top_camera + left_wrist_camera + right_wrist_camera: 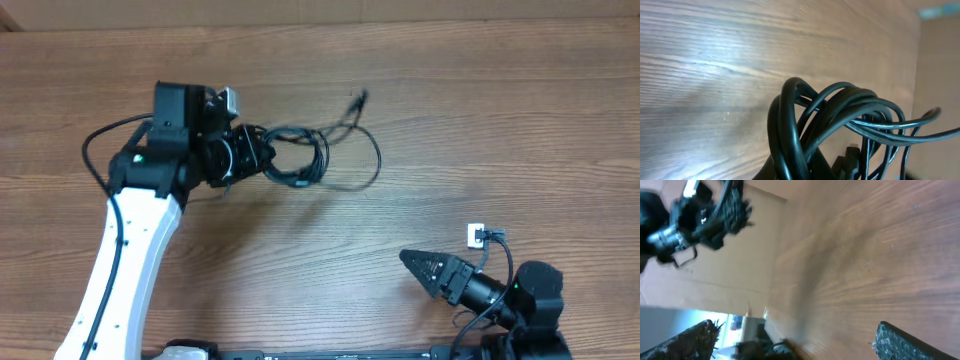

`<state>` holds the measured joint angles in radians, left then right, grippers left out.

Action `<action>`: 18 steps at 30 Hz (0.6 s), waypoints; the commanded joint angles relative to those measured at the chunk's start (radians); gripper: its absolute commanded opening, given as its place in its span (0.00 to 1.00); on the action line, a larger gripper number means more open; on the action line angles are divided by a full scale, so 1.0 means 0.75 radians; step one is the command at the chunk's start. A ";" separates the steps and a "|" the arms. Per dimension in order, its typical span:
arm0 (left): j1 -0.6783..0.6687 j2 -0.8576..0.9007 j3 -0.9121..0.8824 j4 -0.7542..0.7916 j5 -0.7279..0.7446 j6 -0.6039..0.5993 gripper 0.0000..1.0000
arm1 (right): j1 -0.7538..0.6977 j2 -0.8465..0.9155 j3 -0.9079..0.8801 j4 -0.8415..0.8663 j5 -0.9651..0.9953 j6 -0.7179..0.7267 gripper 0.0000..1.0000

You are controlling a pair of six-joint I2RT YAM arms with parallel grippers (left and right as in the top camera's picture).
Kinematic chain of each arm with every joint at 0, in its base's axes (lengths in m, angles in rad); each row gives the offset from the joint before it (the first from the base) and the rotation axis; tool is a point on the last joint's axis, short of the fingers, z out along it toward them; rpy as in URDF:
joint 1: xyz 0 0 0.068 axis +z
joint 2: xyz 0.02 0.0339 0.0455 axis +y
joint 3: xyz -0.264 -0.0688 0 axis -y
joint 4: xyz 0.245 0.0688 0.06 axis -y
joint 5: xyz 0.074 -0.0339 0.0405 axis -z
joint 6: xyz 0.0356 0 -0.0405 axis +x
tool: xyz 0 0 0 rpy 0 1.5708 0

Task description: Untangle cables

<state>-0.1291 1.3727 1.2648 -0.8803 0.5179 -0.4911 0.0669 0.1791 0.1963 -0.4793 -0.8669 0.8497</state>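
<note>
The cables are thin black wires coiled in a loose bundle at the table's upper middle. One loop bulges right and a plug end trails up. My left gripper is at the bundle's left side, shut on the cables. In the left wrist view the strands rise from the jaws, and the fingertips are hidden behind them. My right gripper is low at the front right, far from the bundle, open and empty. Its two fingers are wide apart over bare wood.
The wooden table fills the view. A small white connector on the right arm's own wiring sits near the right wrist. The left arm shows blurred in the right wrist view. A cardboard wall runs along the far edge.
</note>
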 commanded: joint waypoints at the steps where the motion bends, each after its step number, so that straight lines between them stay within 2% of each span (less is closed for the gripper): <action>1: -0.007 -0.031 0.012 -0.045 0.103 0.207 0.04 | 0.008 0.096 0.196 -0.172 0.007 0.041 0.99; 5: -0.034 -0.024 0.011 -0.088 0.098 0.207 0.04 | 0.008 0.224 0.373 -0.351 -0.143 -0.082 1.00; 8: -0.047 -0.024 0.010 -0.103 0.098 0.207 0.04 | 0.008 0.273 0.445 -0.214 -0.398 -0.087 1.00; 11: -0.047 -0.024 0.010 -0.114 0.098 0.199 0.04 | 0.008 0.278 0.447 -0.030 -0.478 -0.069 1.00; 13: -0.053 -0.024 0.010 -0.135 0.098 0.157 0.04 | 0.008 0.279 0.446 0.016 -0.350 0.054 1.00; 15: -0.064 -0.024 0.010 -0.150 0.097 0.094 0.04 | 0.008 0.279 0.445 0.017 -0.203 0.263 0.99; 16: -0.072 -0.024 0.010 -0.151 0.090 0.049 0.04 | 0.009 0.279 0.445 0.016 -0.154 0.381 0.93; 17: -0.084 -0.024 0.010 -0.151 0.062 -0.012 0.04 | 0.010 0.279 0.445 0.014 -0.117 0.468 0.81; 18: -0.098 -0.024 0.010 -0.153 0.024 -0.071 0.05 | 0.014 0.279 0.445 0.016 -0.085 0.546 0.79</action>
<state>-0.1776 1.3617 1.2644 -0.9970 0.5518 -0.4274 0.0673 0.3874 0.5179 -0.4713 -1.0405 1.0195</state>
